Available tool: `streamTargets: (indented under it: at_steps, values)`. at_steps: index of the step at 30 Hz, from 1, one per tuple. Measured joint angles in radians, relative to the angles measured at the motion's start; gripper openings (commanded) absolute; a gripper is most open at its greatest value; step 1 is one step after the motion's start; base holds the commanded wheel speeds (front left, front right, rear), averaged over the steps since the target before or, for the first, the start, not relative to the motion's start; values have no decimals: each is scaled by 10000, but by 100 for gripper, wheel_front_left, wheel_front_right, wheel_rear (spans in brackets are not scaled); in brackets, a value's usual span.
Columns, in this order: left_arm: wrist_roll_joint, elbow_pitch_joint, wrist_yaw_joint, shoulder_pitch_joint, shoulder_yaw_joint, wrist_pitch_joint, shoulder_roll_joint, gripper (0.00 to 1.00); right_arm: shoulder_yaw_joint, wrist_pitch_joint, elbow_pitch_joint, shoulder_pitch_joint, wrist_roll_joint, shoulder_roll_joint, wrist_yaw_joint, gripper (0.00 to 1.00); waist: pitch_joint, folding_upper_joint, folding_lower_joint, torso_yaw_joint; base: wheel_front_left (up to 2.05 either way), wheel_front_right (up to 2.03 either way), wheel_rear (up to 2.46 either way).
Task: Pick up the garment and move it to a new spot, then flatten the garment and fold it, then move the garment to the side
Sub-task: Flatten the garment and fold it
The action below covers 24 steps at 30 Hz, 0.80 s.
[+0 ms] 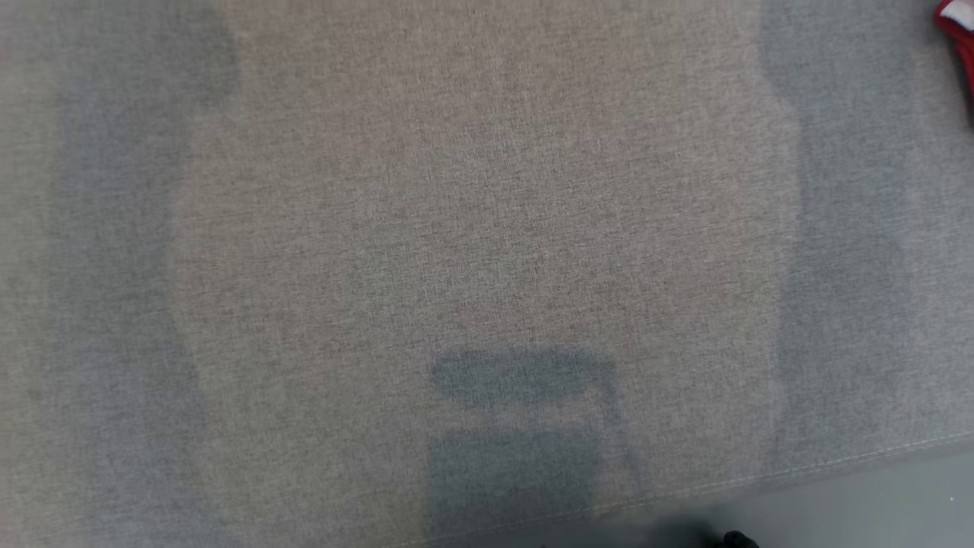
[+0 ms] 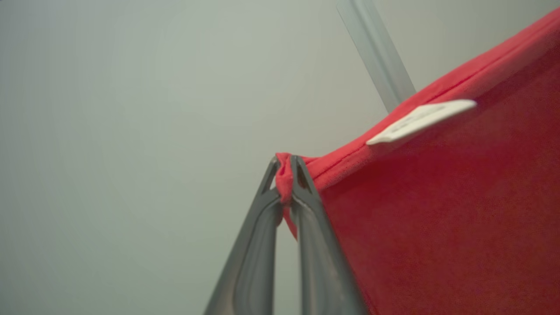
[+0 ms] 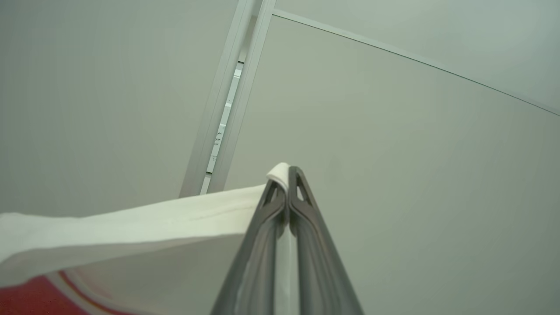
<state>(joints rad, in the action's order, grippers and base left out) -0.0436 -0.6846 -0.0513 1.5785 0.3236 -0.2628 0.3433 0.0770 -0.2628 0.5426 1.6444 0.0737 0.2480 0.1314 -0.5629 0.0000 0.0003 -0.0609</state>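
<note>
The left gripper [image 2: 285, 177] is pinched tight on a red hem corner of the garment [image 2: 437, 218], and the right gripper [image 3: 286, 183] is clamped on its white edge. The cloth is stretched aloft between them, off the grey upholstered surface [image 1: 487, 228]. Pickup looks done — placing, flattening, folding and setting aside remain.

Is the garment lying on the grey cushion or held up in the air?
Held up: the garment is pinched by the left gripper at a red hem and the right gripper at a white edge.

Left end effector [image 2: 284, 168] and right end effector [image 3: 287, 175] clamped tight.
</note>
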Motion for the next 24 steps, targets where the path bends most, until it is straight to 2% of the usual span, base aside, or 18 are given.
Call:
streamTargets:
  at_steps: [5,8,12,14,16,19,24]
  values:
    - [-332,65,-71,-662,-280,-12,186,0,-36,0,-105,-711,-274,84,2,0,-592,0,-1,-93,0,0,0]
    - [-556,255,-117,-1542,-366,-12,121,0,-447,0,-343,-1430,-995,274,0,0,-996,0,-1,-128,0,0,0]
    - [-899,598,-102,-3397,-844,-12,71,0,-1417,4,-1112,-3451,-2397,374,0,0,-1389,0,0,-169,0,0,0]
    - [-976,706,-82,-3955,-989,-12,38,0,-1620,6,-1377,-4011,-2706,399,2,0,-1406,0,0,-192,0,0,0]
    - [-1131,1003,-44,-4971,-1269,-12,-119,0,-1977,4,-1994,-5087,-3250,596,2,0,-1350,0,-1,-212,0,0,0]
    - [-1425,1388,56,-6442,-1889,-13,-477,0,-1927,4,-2663,-6757,-3923,809,2,0,-1137,0,-2,-239,0,0,0]
    - [-1559,1760,13,-8908,-2790,-27,-1267,0,-1310,4,-2978,-9638,-4525,865,6,0,-433,0,-3,-284,0,0,0]
